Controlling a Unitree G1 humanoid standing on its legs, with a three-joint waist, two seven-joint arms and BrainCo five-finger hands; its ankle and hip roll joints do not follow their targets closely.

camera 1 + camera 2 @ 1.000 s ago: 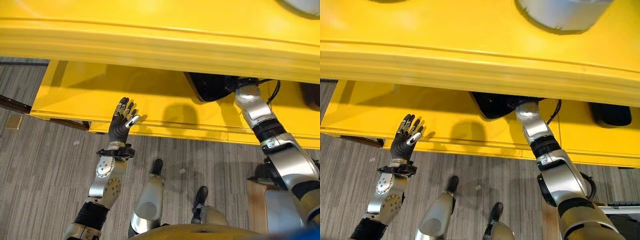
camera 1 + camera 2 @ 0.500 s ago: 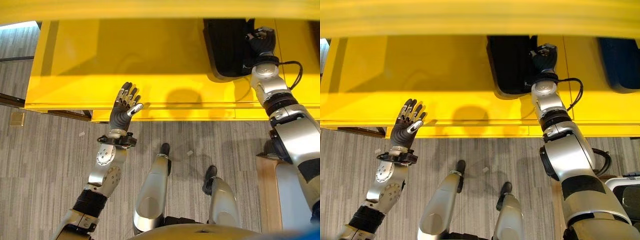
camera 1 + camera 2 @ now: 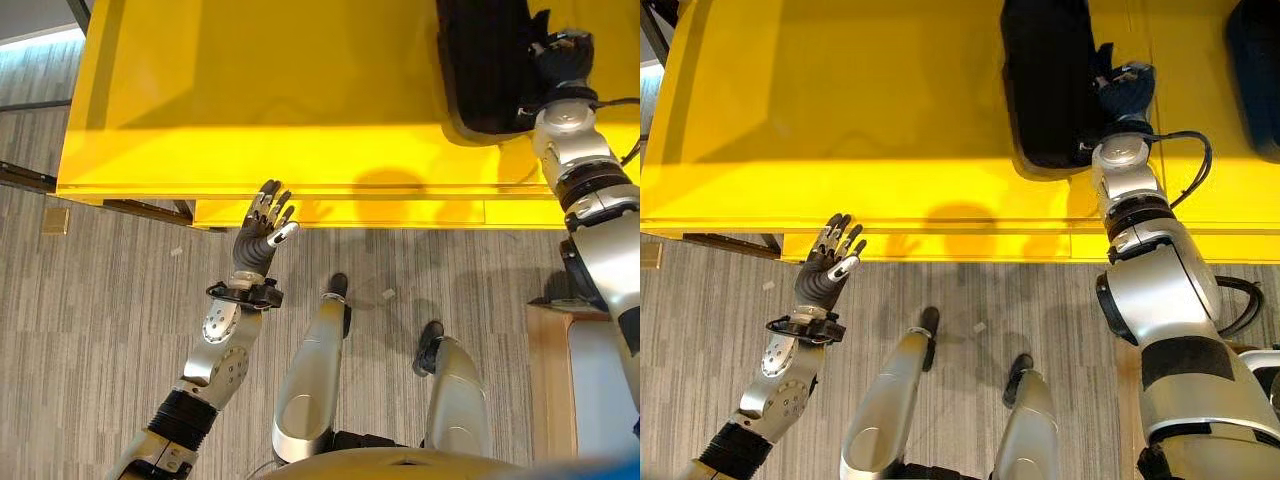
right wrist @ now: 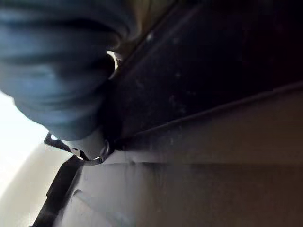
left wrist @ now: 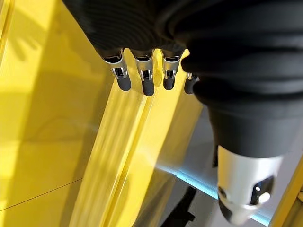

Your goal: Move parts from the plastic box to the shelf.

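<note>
Right hand (image 3: 1123, 88) is pressing against black part (image 3: 1048, 80) on yellow shelf (image 3: 840, 130), upper right; grip unclear. Left hand (image 3: 262, 228) is hovering lower left, fingers spread wide. No legible text.

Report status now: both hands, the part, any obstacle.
Left hand open, empty, by yellow shelf edge. Right hand against black part on shelf; hold unclear. No obstacle seen.
</note>
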